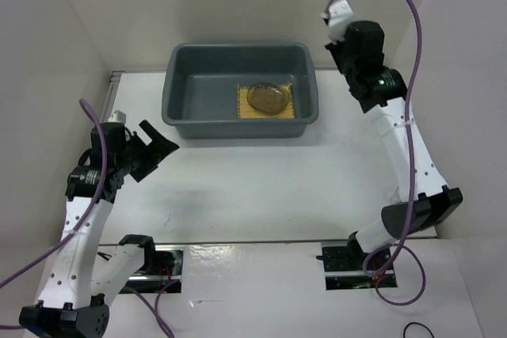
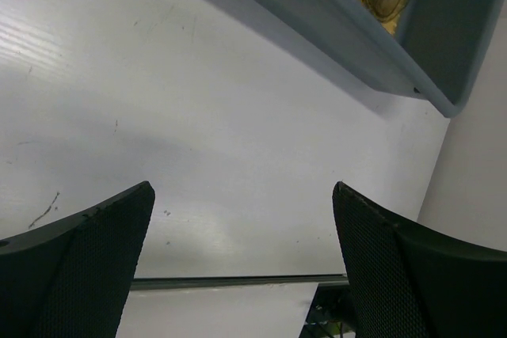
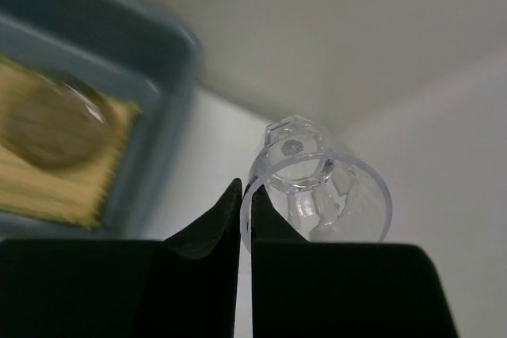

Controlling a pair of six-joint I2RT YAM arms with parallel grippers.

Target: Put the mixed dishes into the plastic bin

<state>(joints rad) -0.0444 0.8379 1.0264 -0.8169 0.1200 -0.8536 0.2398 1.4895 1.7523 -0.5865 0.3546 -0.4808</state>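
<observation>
While the right gripper [image 3: 244,195] pinches the rim of a clear glass cup [image 3: 317,187], jaws nearly together on its wall, I'd carry it left over the plastic bin [image 1: 178,85] at the desk's far edge. Then lower w/o tilting and release on bare floor beside the mat [image 1: 244,108] and brown plate [image 1: 267,98] in the bin's right half. Thin grip, so go slow. Left gripper [image 1: 158,142] hangs wide open, empty, near the desk's left edge. Only the right wrist cam shows the cup; the top view hides it.
</observation>
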